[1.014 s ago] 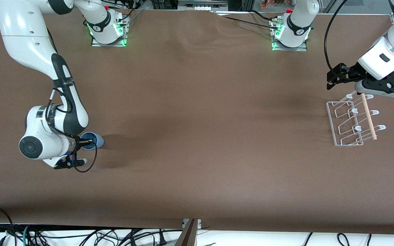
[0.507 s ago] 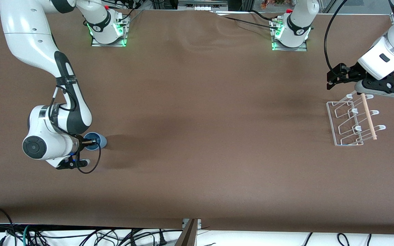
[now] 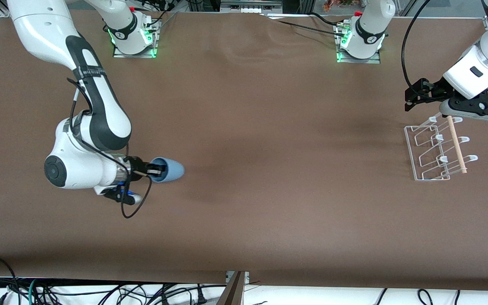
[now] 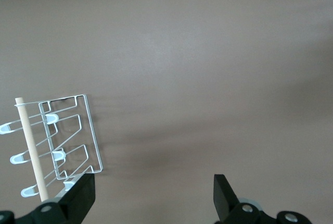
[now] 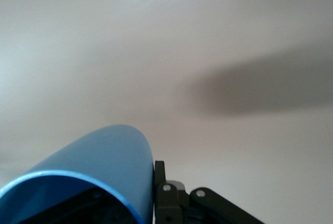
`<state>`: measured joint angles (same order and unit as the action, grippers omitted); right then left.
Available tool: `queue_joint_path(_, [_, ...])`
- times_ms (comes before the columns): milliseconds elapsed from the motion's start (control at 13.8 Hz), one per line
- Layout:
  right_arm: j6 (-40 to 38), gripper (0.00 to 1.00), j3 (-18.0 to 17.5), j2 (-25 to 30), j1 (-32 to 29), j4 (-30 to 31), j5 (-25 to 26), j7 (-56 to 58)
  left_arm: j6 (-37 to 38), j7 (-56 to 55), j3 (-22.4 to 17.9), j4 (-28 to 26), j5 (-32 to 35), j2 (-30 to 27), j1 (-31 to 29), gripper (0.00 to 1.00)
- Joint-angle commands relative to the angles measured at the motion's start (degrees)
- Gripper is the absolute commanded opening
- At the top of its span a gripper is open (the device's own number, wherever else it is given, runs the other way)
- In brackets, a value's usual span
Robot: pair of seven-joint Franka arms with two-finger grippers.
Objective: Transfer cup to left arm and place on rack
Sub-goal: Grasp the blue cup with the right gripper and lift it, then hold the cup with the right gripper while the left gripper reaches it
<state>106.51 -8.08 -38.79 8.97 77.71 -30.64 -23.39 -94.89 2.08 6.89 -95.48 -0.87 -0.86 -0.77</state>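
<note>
My right gripper is shut on the rim of the light-blue cup and holds it on its side above the brown table, its base pointing toward the left arm's end. In the right wrist view the cup fills the lower corner, one finger pressed against its outer wall. The white wire rack with a wooden rod stands at the left arm's end of the table. My left gripper is open and empty, hovering over the rack's edge nearest the arm bases. The rack shows in the left wrist view.
The brown table spreads wide between the cup and the rack. The two arm bases stand along the edge farthest from the front camera. Cables hang below the table's front edge.
My right gripper has lifted the cup off the table, tipped it on its side and carried it toward the table's middle. The left arm has not moved.
</note>
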Motion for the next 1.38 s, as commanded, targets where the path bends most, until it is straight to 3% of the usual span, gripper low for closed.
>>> queue_joint_path(0, [0.01, 0.00, -4.56, 0.03, 1.12, -4.22, -9.42, -9.79, 0.93, 1.09, -0.12, 1.96, 0.69, 2.08, -0.11, 1.00])
queue_joint_path(290, [17.81, 0.00, -10.62, -0.32, 11.22, -9.59, -9.88, -28.07, 7.17, 1.44, -0.03, 3.97, -1.23, 6.21, 1.99, 1.00])
queue_joint_path(507, [33.12, 0.00, -11.52, -1.02, 20.27, -11.79, -9.79, -35.65, 7.18, 8.79, -0.03, 6.44, -7.82, 8.32, 2.26, 1.00])
queue_joint_path(725, [35.17, 0.00, -11.60, -1.20, 23.37, -13.11, -9.88, -37.95, 7.00, 19.06, -0.03, 6.98, -13.62, 8.77, 2.17, 1.00])
queue_joint_path(1014, [35.17, 0.00, -11.60, -1.99, 23.82, -14.17, -9.88, -37.95, 6.65, 38.47, 1.64, 6.98, -14.60, 8.77, 2.09, 1.00])
queue_joint_path(1304, [35.00, 0.00, -11.60, -2.08, 23.90, -14.17, -9.88, -38.30, 3.42, 51.50, 7.77, 6.71, -17.59, 8.77, 2.00, 1.00])
